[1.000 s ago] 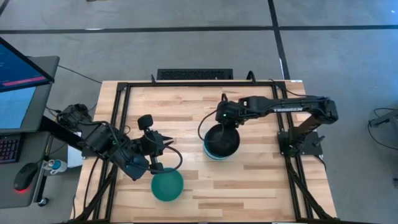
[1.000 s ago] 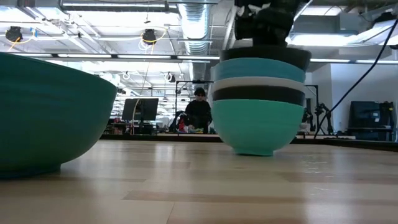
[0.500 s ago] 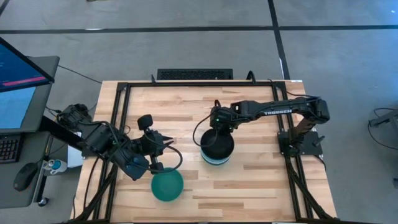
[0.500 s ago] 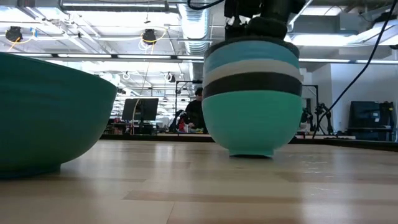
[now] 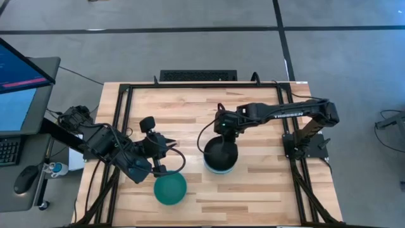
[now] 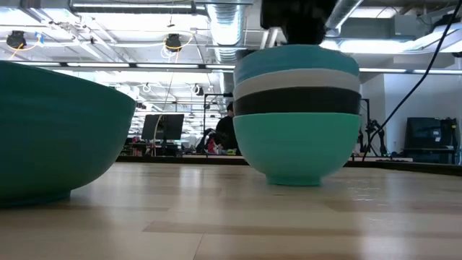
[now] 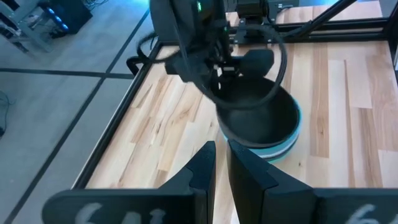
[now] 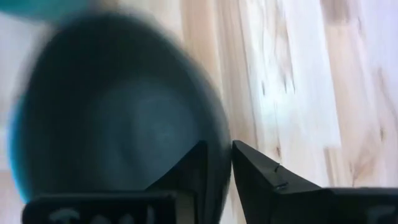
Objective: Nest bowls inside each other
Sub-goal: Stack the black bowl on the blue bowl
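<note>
A stack of nested bowls [image 5: 221, 154] stands by its foot on the wooden table's middle. In the low view the stack [image 6: 297, 123] shows cyan, white, black and cyan layers; from above, a black bowl [image 7: 258, 115] lies on top. My right gripper [image 8: 231, 152] hangs over the stack's far rim, open, one finger inside the black bowl and one outside. A teal bowl [image 5: 170, 188] rests near the front left. My left gripper [image 7: 221, 146] hovers above and just beyond it, fingers a narrow gap apart, holding nothing. My right gripper stands astride the top black bowl's far rim [image 8: 219, 134], coming down steeply from above. Its own fingers cover the rim there, so I cannot tell whether either of them touches it. The stack sits level on the table.
A black metal frame [image 5: 120, 120] runs along the table's edges. A keyboard [image 5: 198, 75] lies beyond the far edge, and a monitor [image 5: 19, 69] stands off to the left. A person [image 6: 229, 126] sits in the room behind. Bare wood lies near the front right.
My right gripper has gone a little toward the table's left and near edges, and the stack has slid that way with it. The top black bowl, which stood tilted above the stack's rim, has sunk into it. The stack tipped briefly and now sits level.
</note>
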Motion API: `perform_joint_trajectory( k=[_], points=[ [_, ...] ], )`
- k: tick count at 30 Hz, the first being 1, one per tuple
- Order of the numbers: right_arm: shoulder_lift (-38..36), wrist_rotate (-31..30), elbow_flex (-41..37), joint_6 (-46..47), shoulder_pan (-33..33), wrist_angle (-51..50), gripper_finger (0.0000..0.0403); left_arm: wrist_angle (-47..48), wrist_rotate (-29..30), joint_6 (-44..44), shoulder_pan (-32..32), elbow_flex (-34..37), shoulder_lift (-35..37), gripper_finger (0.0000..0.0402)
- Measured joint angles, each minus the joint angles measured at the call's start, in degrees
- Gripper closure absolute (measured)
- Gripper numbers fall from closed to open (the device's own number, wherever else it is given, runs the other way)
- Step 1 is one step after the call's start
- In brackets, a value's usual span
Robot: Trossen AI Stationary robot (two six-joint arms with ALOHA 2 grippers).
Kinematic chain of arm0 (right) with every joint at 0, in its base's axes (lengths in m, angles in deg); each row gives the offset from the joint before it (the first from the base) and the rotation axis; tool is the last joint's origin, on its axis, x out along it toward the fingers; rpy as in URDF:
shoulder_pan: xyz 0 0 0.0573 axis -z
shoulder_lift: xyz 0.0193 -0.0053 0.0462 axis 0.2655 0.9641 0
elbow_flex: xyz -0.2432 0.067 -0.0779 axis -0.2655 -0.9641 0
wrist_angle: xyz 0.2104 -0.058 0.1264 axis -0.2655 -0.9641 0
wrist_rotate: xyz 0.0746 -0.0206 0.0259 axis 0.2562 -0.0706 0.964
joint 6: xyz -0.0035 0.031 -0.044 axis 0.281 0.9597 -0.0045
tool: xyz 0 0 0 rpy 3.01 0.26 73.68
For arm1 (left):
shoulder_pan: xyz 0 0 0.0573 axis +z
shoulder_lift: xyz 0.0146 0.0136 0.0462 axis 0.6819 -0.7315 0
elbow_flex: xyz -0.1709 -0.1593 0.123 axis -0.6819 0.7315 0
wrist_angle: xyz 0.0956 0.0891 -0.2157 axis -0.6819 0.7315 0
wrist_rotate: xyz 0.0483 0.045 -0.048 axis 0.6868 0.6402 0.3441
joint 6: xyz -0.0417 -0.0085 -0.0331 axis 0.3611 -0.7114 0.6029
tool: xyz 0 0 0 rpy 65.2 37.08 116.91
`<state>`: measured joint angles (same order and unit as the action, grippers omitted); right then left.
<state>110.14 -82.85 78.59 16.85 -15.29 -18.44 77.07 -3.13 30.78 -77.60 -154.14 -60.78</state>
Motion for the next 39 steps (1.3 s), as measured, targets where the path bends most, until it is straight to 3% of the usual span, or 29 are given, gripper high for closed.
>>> perform_joint_trajectory(
  k=[15, 22, 39],
  points=[
    [0.0, 0.0, 2.8, 0.0, -3.0, -2.0, 0.0308, 0.2, 0.0, 2.2, 0.0, 0.0, 0.0, 0.037],
    [0.0, -0.5, 2.8, -1.9, -3.1, -1.1, 0.0387, 0.1, 0.0, 2.2, 0.0, 0.0, 0.0, 0.037],
    [0.1, 2.6, 2.8, -1.0, -5.8, -0.1, 0.039, 0.3, 0.0, 1.7, 0.0, 0.0, 0.0, 0.037]
  ],
)
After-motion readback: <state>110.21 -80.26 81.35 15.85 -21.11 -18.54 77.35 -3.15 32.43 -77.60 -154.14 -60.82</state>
